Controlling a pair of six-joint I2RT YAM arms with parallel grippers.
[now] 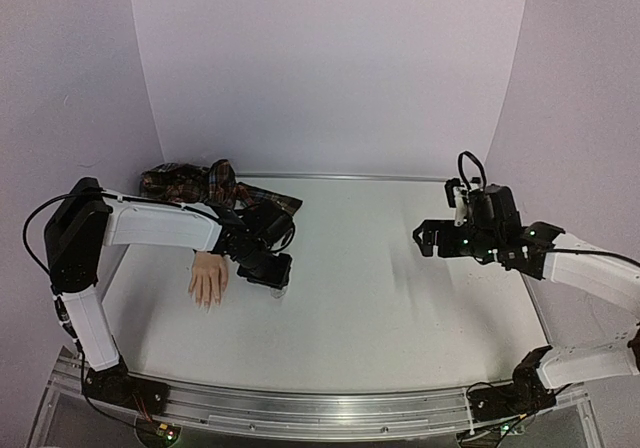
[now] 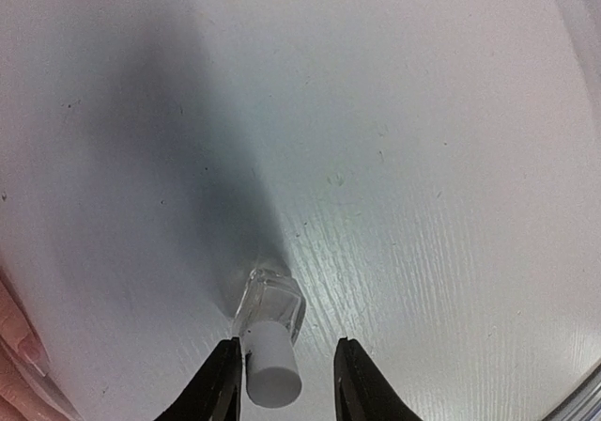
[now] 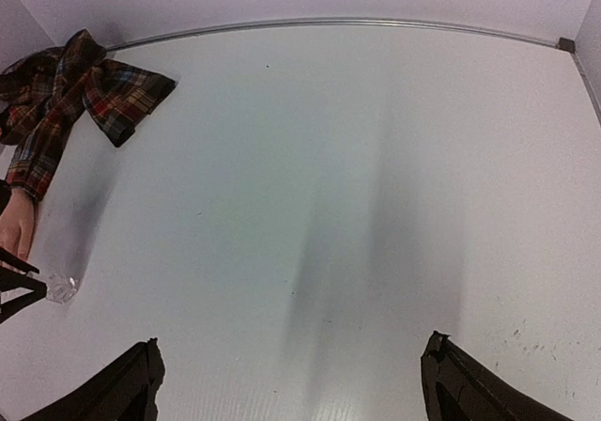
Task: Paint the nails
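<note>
A flesh-coloured mannequin hand (image 1: 209,280) is laid flat on the white table (image 1: 400,298), its fingers pointed toward the near edge where the arms are bolted, and its wrist is covered by a crumpled plaid sleeve (image 1: 215,183) that is spread out behind it toward the back wall. The nails (image 1: 207,305) are found at the tips of those fingers, at the near end of the mannequin hand; in the top view they are too small for any paint to be made out. A small clear bottle (image 2: 269,308) with a white cap (image 2: 272,372) is seen on the table just beside the mannequin hand, on the side toward the right arm. The left gripper (image 2: 286,374) is lowered over this bottle, so close to the mannequin hand that the edge of a finger is caught at the left border of the left wrist view. Its jaws are narrowed around the cap: one fingertip is shown against the cap, while a gap is left between the cap and the other, so a full clamp is not shown. The right gripper (image 3: 291,383) is held above the table well apart from the mannequin hand, on the far right side; its jaws are spread wide and nothing is held between them.
</note>
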